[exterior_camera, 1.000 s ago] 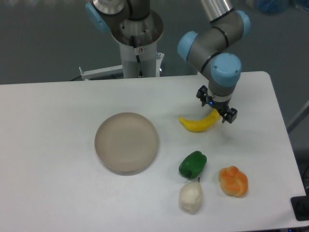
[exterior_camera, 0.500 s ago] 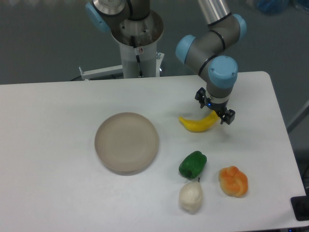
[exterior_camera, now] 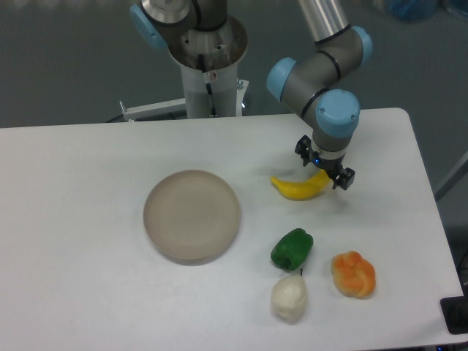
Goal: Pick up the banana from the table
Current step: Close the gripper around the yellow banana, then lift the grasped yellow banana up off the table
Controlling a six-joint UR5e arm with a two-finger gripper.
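Grasp step: hand (exterior_camera: 324, 168) right of centre, fingers open around banana (exterior_camera: 300, 187) tip, banana on counter (exterior_camera: 88, 219). Next: close fingers on it.

Single fixed camera, high, facing arm base.

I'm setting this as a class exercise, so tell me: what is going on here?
A robot arm's gripper is down at the right end of a yellow banana on the white table. Its fingers have not closed on it yet. A beige plate, green pepper, orange fruit and white item sit untouched.
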